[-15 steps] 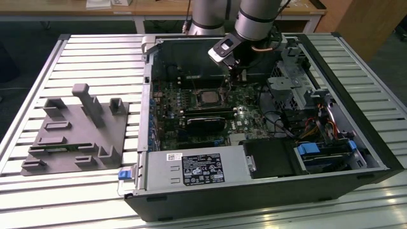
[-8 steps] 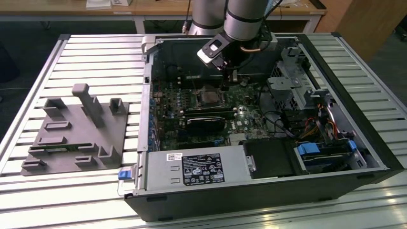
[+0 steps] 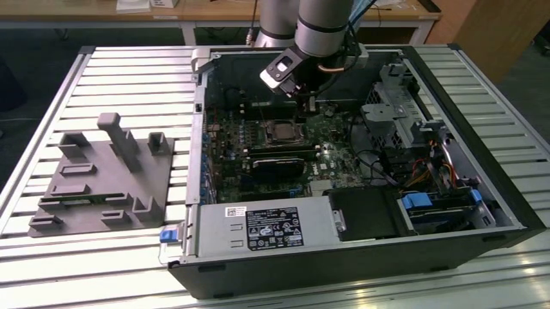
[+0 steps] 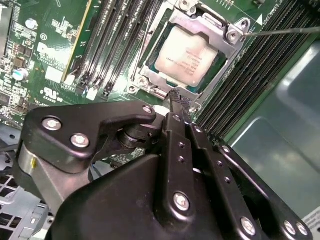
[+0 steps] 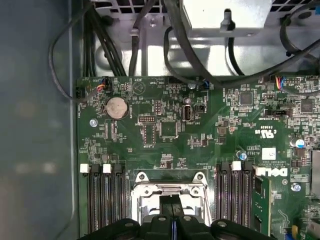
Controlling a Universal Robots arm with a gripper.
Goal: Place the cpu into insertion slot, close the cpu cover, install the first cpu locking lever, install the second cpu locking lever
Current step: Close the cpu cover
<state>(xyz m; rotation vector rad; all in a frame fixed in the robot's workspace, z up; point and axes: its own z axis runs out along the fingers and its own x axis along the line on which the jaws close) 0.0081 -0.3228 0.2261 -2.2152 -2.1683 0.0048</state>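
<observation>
Tool first: its fingers are pressed together into one narrow tip. I've got that tip right at the edge of the socket, just beside the cover. Whether it touches the metal, I can't tell. In the first wrist view the tool sits over the same socket edge, between two banks of slots. The cpu is in the socket, lying flat. Its pale top shows through the window of the cover, which is down around it. From one corner of that frame a thin lever runs out over the slots beside the socket, and I can't make out if it's latched. Pulling back, the board is green, with a round battery and dark cables beyond it. In the exterior view the tool hangs inside the open case, just above the cpu. The case lies on the slatted table, and a grey fixture sits on the exterior view's left, apart from it
</observation>
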